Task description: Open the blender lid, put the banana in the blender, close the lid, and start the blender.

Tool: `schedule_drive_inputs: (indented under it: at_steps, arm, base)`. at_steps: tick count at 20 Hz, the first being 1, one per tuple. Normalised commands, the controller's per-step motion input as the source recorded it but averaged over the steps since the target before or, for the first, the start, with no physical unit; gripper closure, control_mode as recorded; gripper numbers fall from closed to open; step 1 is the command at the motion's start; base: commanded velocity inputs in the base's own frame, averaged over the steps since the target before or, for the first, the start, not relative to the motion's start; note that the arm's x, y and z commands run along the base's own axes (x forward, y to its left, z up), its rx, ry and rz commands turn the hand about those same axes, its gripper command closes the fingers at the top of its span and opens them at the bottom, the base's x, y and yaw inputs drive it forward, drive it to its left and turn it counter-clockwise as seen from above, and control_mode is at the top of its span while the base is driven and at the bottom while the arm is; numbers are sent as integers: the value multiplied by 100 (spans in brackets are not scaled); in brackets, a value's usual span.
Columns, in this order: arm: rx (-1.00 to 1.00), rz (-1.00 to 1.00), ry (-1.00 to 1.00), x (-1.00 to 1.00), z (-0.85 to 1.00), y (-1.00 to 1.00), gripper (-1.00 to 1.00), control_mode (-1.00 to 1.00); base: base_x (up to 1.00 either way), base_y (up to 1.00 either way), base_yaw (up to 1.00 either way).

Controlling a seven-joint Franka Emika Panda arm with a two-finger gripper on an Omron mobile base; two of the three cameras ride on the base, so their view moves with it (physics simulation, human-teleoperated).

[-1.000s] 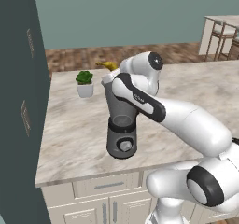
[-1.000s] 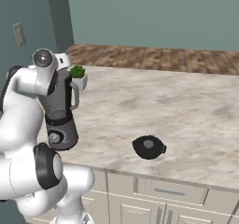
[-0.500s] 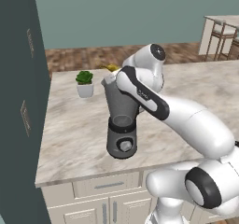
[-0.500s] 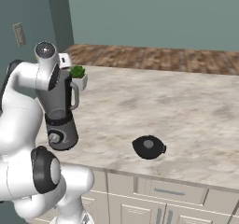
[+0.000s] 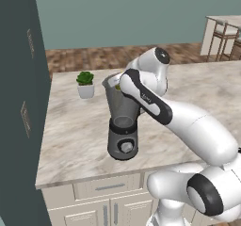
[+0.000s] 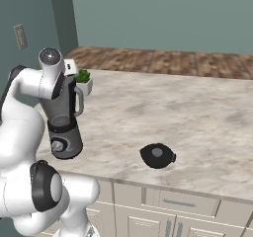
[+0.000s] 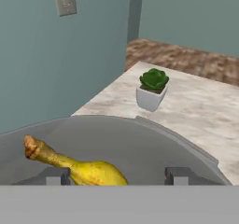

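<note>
I saw a small white potted plant point(image 7: 151, 90) on the marble counter point(image 6: 197, 117), out ahead of the tool and a bit to its right. A tall dark cabinet point(image 5: 19, 102) stood at the counter's end; beyond lay wooden floor point(image 6: 163, 63).

A marbled beige countertop point(image 6: 197, 117) on white cabinets carried the blender point(image 5: 123, 126) near its front left edge; the small white potted plant point(image 5: 85, 85) stood behind it toward the wall; the blender lid point(image 6: 157, 155) lay well apart to the right, near the front.
</note>
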Motion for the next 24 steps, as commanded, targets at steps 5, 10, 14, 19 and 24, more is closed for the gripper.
schedule_drive_inputs:
  at_steps: [5, 10, 14, 19, 24]
  arm:
    - [0, 0, 8, -1, 12, -1, -100, -100]
    - [0, 0, 1, -35, 66, -31, -100, -100]
    - [0, 0, 4, -50, 20, -62, -100, -100]
    - [0, -6, 5, -67, -23, -91, -100, -100]
    - [0, -14, 3, -65, -55, -100, -100, -100]
  base:
    - [0, 0, 0]
    - [0, 0, 0]
    - [0, 0, 0]
    - [0, 0, 0]
    - [0, 0, 0]
